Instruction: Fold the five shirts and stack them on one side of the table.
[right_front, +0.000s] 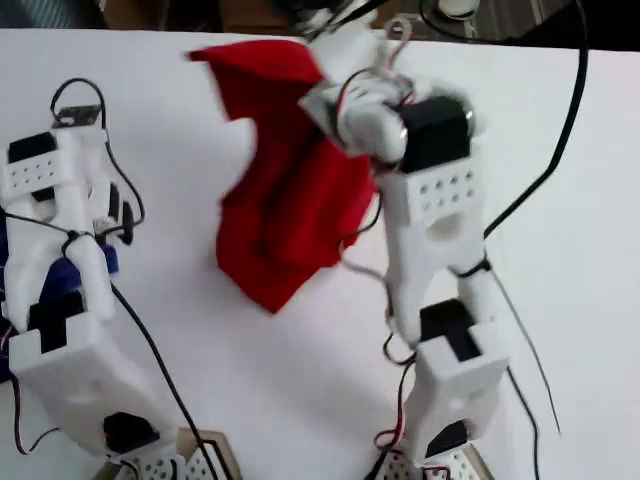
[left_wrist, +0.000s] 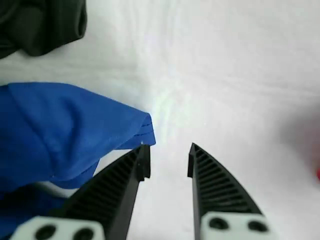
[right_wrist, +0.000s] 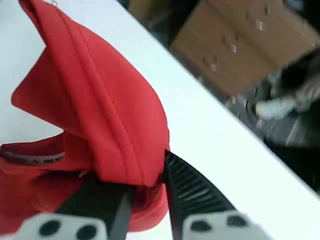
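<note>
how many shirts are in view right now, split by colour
red shirt: 1
blue shirt: 1
dark garment: 1
total: 3

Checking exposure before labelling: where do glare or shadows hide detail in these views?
High view: the table is evenly bright, with hardly any shadow under the lifted red shirt. Left wrist view: a glare patch on the table beside the corner of the blue shirt. Right wrist view: bright tabletop, dim room beyond its edge.
</note>
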